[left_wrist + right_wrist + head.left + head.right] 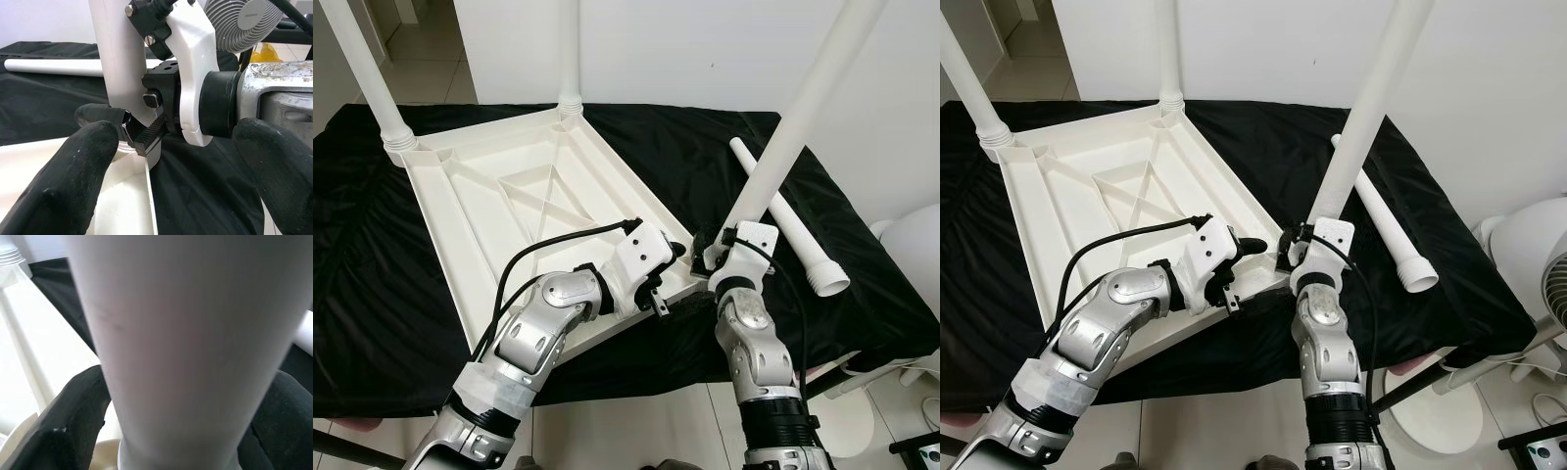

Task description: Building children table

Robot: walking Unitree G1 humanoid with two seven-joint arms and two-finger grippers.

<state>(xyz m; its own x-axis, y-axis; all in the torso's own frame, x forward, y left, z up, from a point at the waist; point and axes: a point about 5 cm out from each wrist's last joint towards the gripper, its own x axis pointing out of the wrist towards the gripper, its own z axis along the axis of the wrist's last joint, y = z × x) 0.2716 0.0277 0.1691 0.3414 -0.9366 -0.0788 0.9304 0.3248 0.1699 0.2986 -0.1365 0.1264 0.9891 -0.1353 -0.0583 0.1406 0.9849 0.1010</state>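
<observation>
The right gripper (1304, 247) is clamped around the base of a white table leg (1363, 108), just right of centre in the right eye view, right where the leg meets the near corner of the upside-down tabletop (1067, 211). The leg leans up toward the top right of the frame. The left gripper (1249, 247) sits just beside it at the same corner, fingers spread with nothing between them, holding still above the edge.

So my read: third leg going in. Two legs already stand in the far corners, upper left of the frame, and a spare leg (1386, 217) lies on the black cloth (1469, 264) at the right, well apart from the top. The next move probably calls for straightening that lean and then pushing or twisting it home.

The left wrist view is the useful one: it shows the right gripper's toothed pad (149, 135) biting the leg right above the corner socket. The right wrist view is just leg close up, a black finger (73, 426) on either side.
</observation>
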